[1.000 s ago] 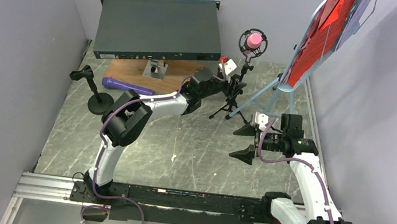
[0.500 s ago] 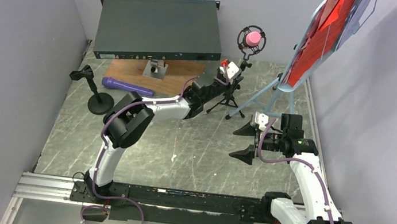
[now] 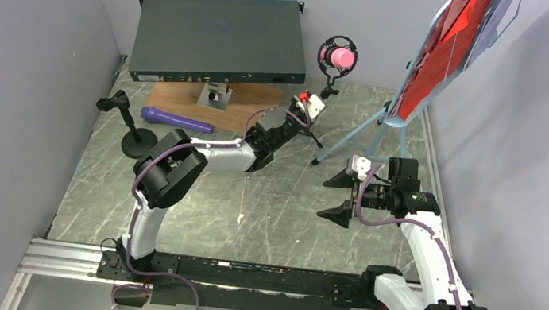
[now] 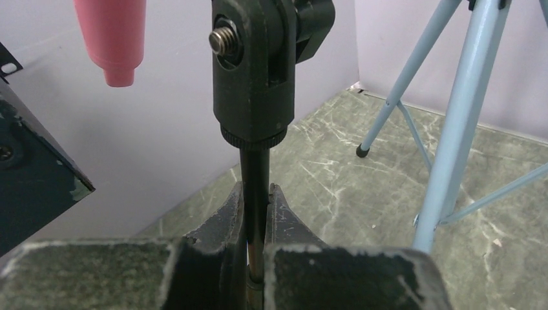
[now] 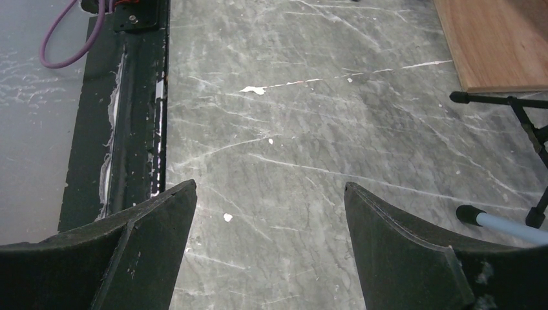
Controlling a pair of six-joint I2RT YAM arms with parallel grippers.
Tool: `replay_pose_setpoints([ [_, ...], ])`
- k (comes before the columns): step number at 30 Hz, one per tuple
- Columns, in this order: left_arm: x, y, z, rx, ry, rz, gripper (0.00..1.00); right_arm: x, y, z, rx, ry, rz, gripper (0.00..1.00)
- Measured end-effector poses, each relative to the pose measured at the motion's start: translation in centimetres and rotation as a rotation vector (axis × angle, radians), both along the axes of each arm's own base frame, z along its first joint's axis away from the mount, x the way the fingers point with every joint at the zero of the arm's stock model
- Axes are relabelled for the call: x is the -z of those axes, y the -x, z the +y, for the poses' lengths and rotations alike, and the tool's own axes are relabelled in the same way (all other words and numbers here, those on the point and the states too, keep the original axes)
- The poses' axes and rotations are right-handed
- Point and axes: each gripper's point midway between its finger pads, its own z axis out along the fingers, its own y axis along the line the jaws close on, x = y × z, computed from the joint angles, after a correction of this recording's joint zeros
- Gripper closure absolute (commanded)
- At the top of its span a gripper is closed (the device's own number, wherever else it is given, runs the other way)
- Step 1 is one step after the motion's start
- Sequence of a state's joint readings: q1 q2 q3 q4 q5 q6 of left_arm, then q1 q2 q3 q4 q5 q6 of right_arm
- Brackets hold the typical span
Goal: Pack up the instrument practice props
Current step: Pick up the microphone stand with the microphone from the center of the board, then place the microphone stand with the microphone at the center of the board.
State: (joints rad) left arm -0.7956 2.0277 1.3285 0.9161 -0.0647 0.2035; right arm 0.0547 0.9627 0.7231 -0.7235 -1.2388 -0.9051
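My left gripper (image 3: 314, 112) is shut on the thin pole (image 4: 257, 165) of the black tripod mic holder (image 3: 325, 89), near the back of the table. In the left wrist view the fingers (image 4: 281, 206) clamp the pole below its swivel joint (image 4: 255, 71). The pink toy microphone (image 3: 340, 55) sits in the holder's ring mount, and its tip (image 4: 115, 39) shows at upper left. The holder's black legs (image 5: 517, 103) show in the right wrist view. My right gripper (image 3: 332, 198) is open and empty over bare floor (image 5: 270, 194).
The light-blue music tripod (image 3: 359, 130) holds red sheets (image 3: 450, 42) at back right. A purple microphone (image 3: 176, 119) lies by the brown board (image 3: 244, 115). A round-base mic holder (image 3: 137, 139) stands at left. The dark green rack box (image 3: 218, 39) is at the back.
My left gripper has moved to the left with the tripod mic holder in it. The pink microphone has shifted left and slightly down in the top view. The right arm has not moved.
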Motion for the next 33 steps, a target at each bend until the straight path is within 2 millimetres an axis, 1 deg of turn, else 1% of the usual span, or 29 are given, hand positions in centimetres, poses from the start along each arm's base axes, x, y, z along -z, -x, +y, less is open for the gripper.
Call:
replay_pose_setpoints([
  [9,-0.3,1.2,0.8,0.019,-0.084,-0.060,1.00,0.0,0.0,0.0,0.000,0.000,0.000,0.13],
  [15,-0.4,2.8,2.0,0.036,-0.094,-0.047,1.00,0.0,0.0,0.0,0.000,0.000,-0.001,0.13],
  [19,-0.8,4.1,3.1,0.045,-0.084,-0.036,1.00,0.0,0.0,0.0,-0.001,0.001,-0.004,0.13],
  [24,-2.1,5.9,4.7,0.053,-0.056,-0.016,1.00,0.0,0.0,0.0,-0.002,0.001,-0.007,0.13],
  [27,-2.9,7.4,5.8,0.068,-0.043,0.004,1.00,0.0,0.0,0.0,-0.003,0.001,-0.008,0.13],
  [33,-4.6,11.5,7.7,0.155,-0.002,0.070,1.00,0.0,0.0,0.0,-0.004,0.002,-0.012,0.12],
])
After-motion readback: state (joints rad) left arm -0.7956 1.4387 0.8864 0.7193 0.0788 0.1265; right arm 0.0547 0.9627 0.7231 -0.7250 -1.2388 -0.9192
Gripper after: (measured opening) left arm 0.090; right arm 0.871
